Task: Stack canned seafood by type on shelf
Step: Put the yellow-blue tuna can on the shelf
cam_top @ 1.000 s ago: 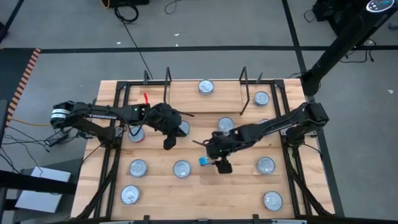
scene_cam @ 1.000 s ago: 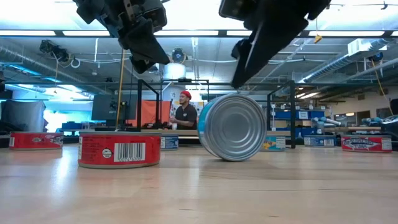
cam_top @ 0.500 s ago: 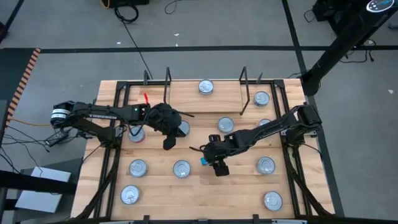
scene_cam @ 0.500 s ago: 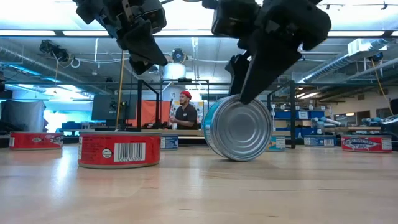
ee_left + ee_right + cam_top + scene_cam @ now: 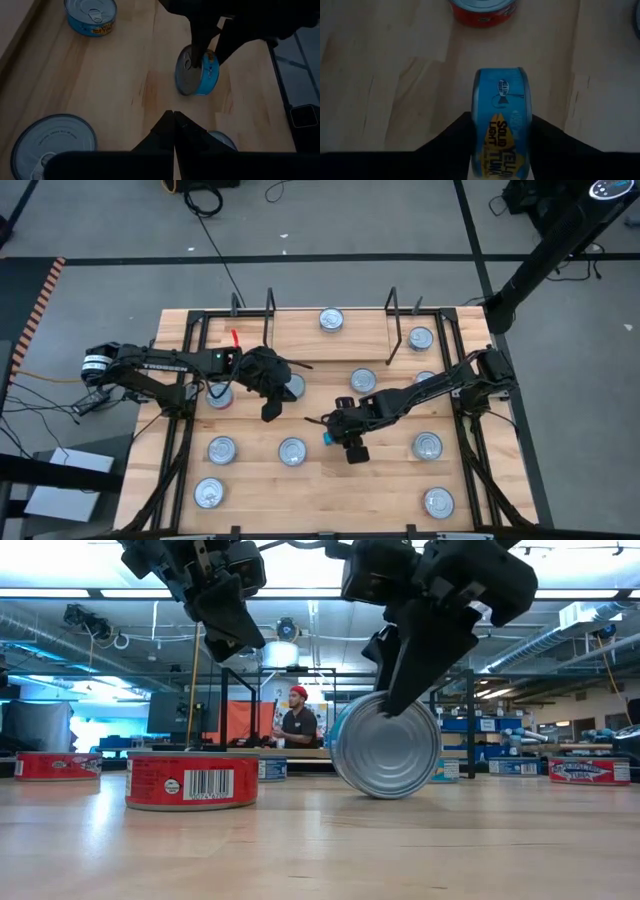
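**Blue tin on edge between our right fingers**

Wooden planks make up our bench (image 5: pixel 320 480), framed by black metal rails, with grey floor around it. Flat round tins lie scattered across it, lids up. Two thin black wire uprights (image 5: pixel 270 308) stand at the far side, and between them is the shelf (image 5: pixel 300 330), a light board section carrying one silver-lidded tin (image 5: pixel 331 319).

Our right hand (image 5: pixel 338 436) reaches to the middle of the bench, over a blue tin (image 5: pixel 327 438) that stands on its edge. In the right wrist view our two dark fingers (image 5: pixel 455 137) sit one on each flat face of that tin (image 5: pixel 501 120), touching or just beside it; we cannot tell if they already press firmly. In the low view the tin (image 5: pixel 385 745) rests on the wood with its shiny face toward the camera and our right hand (image 5: pixel 415 690) comes down onto its top.

Our left hand (image 5: pixel 270 410) hangs above the bench left of centre, fingers pressed together on nothing, as its wrist view shows (image 5: pixel 172 125). A red tin (image 5: pixel 219 395) lies just beside our left arm, and a red tin (image 5: pixel 192 780) sits flat in the low view's foreground.

A person (image 5: pixel 297 722) in a red cap shows in the room beyond.
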Robot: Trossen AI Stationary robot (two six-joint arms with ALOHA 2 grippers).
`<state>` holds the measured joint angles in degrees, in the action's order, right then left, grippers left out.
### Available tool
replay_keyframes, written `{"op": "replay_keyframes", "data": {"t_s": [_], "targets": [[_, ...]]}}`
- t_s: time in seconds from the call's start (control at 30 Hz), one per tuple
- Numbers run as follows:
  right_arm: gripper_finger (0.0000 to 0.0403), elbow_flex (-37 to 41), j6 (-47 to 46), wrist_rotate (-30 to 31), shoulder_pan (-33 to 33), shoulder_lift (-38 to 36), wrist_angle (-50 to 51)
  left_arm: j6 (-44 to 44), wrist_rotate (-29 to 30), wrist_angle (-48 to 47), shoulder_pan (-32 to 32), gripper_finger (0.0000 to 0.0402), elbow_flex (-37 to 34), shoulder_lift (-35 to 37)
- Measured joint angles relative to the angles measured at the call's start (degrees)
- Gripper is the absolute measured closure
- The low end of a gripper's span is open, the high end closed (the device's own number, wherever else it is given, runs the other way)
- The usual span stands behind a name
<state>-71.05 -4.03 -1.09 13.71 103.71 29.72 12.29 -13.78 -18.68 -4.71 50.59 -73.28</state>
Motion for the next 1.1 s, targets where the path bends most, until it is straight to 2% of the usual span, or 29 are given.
{"op": "replay_keyframes", "data": {"t_s": [0.3, 0.53, 0.63, 0.8, 0.93, 1.1], "targets": [[0.0253, -5.2, 1.6, 1.0, -0.5, -1.9, 9.6, 0.7, -1.5, 3.3, 0.0, 0.0398, 0.0, 0.0], [0.0253, -12.5, 4.8, 6.9, -3.1, -5.8, 23.6, 3.5, -1.4, 17.4, -0.5, 0.0399, -2.7, 0.0], [0.0253, -15.9, 6.7, 10.9, -5.8, -7.6, 29.1, 4.9, -1.5, 23.8, -0.9, 0.0400, -4.9, 0.0], [0.0253, -21.0, 11.5, 17.2, -12.4, -9.4, 33.2, 4.4, -1.5, 29.3, -1.1, 0.0400, -5.2, 0.0], [0.0253, -24.4, 17.5, 20.9, -18.0, -9.4, 32.4, 4.5, -1.4, 33.0, -2.5, 0.0401, -5.2, 0.0], [0.0253, -24.7, 24.1, 23.3, -24.8, -9.2, 29.1, 5.9, -1.5, 34.7, -4.7, 0.0401, -5.2, 0.6]]}}
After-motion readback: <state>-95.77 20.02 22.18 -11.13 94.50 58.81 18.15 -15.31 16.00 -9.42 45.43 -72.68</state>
